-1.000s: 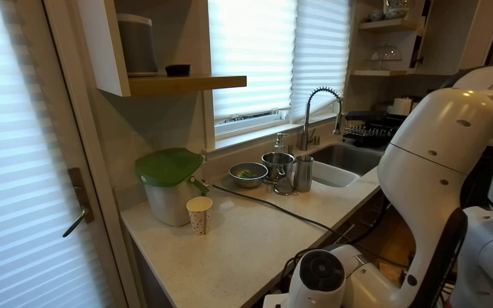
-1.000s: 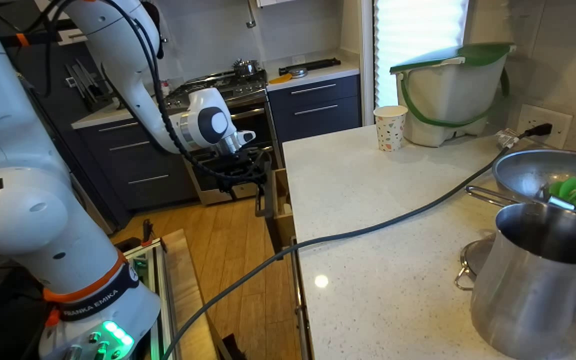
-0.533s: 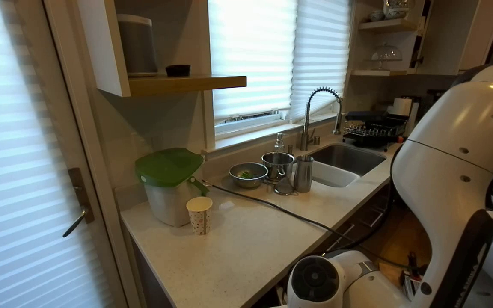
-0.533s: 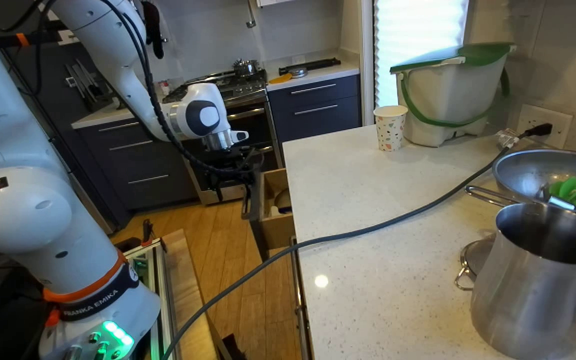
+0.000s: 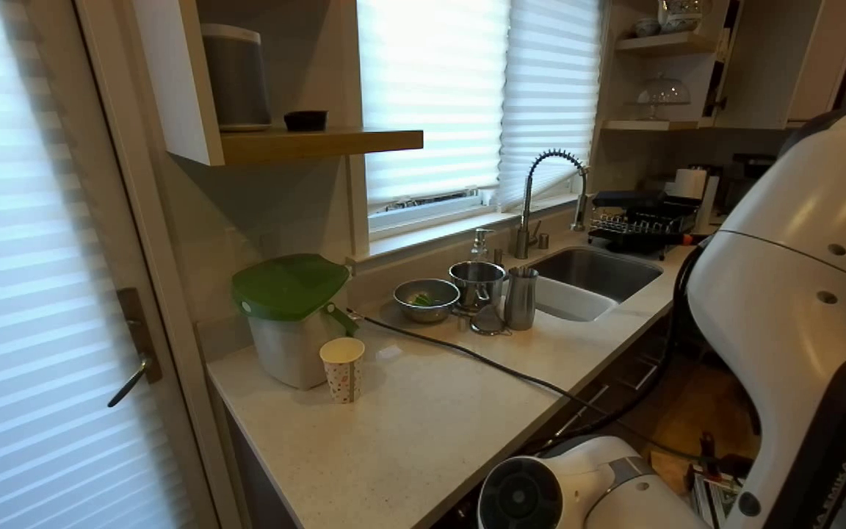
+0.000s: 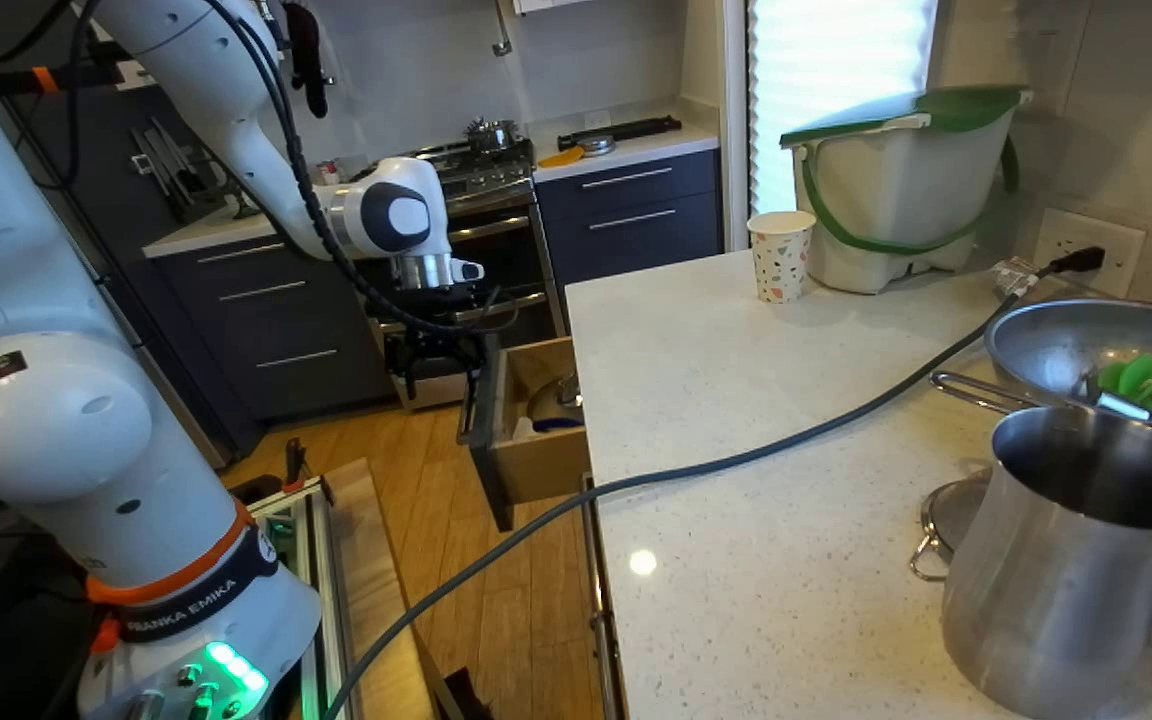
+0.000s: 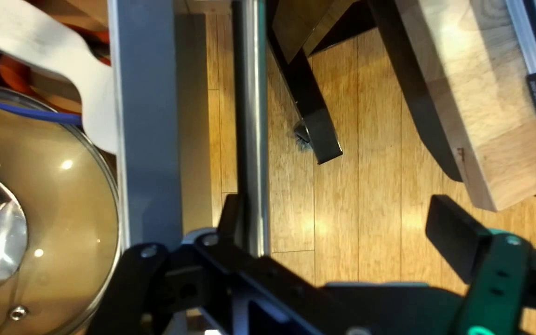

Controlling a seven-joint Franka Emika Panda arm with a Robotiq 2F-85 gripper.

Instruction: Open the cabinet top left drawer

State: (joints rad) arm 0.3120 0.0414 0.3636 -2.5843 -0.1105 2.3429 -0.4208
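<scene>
The cabinet with its pale stone-like top point(image 6: 736, 370) shows in both exterior views; its top point(image 5: 423, 426) fills the middle there. A drawer point(image 6: 546, 465) stands pulled out from under the top, with a dark front and wooden sides. In the wrist view its dark front point(image 7: 149, 139) and metal bar handle point(image 7: 256, 116) run up the left half. My gripper point(image 7: 335, 207) is open. Its left finger point(image 7: 231, 214) sits between the drawer front and the handle, against or close to the bar. The right finger point(image 7: 454, 232) is well apart over the floor. In an exterior view the gripper point(image 6: 436, 375) is at the drawer front.
The drawer holds a glass lid point(image 7: 63, 209) and a white utensil point(image 7: 96, 102). A wooden bench top point(image 7: 505, 139) lies to the right in the wrist view. A dark cable point(image 6: 736, 463) crosses the top. A paper cup point(image 6: 781, 265), bin point(image 6: 896, 210) and metal pitcher point(image 6: 1066, 580) stand there.
The drawer has slid farther out of the cabinet, showing more of its inside. My gripper and arm have moved with it, away from the counter.
</scene>
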